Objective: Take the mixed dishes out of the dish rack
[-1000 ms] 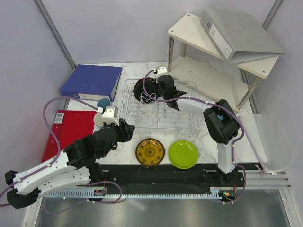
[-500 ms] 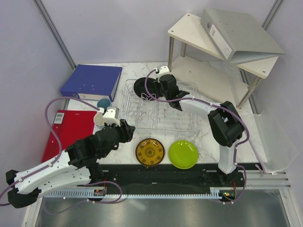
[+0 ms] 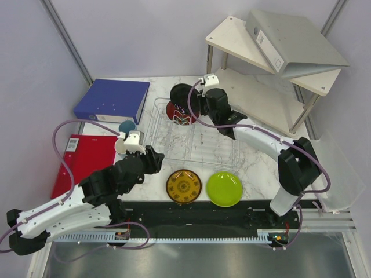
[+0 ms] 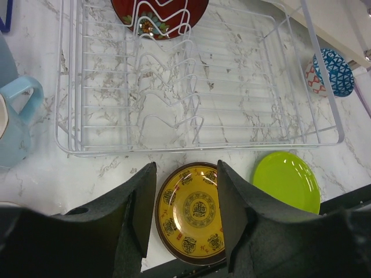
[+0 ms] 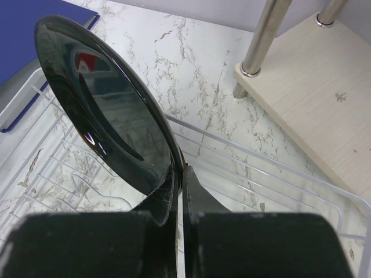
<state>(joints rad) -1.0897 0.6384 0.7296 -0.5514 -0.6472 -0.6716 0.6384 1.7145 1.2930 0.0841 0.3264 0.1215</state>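
- Two plates are already out. The yellow-brown plate (image 3: 184, 186) and the lime green plate (image 3: 225, 189) lie flat on the surface (image 3: 255, 174), side by side, just in front of the dish rack (image 3: 208, 142).
- A third is in hand. The right jaws pinch the lower rim of the glossy black plate (image 3: 181, 92), which stands on edge above the rack's far left end.
- As far as we can see, only the red floral plate (image 3: 181, 113) is left in the rack, upright at that same end.
- The left jaws are spread and hold nothing. They hover over the rack's near left corner.
- The left wrist view adds a small blue patterned dish (image 4: 330, 72) outside the rack's right end and a light-blue mug (image 4: 14, 124) outside its left. We cannot find that dish from above.
- Only the right wrist view shows the pinch on the black plate up close.
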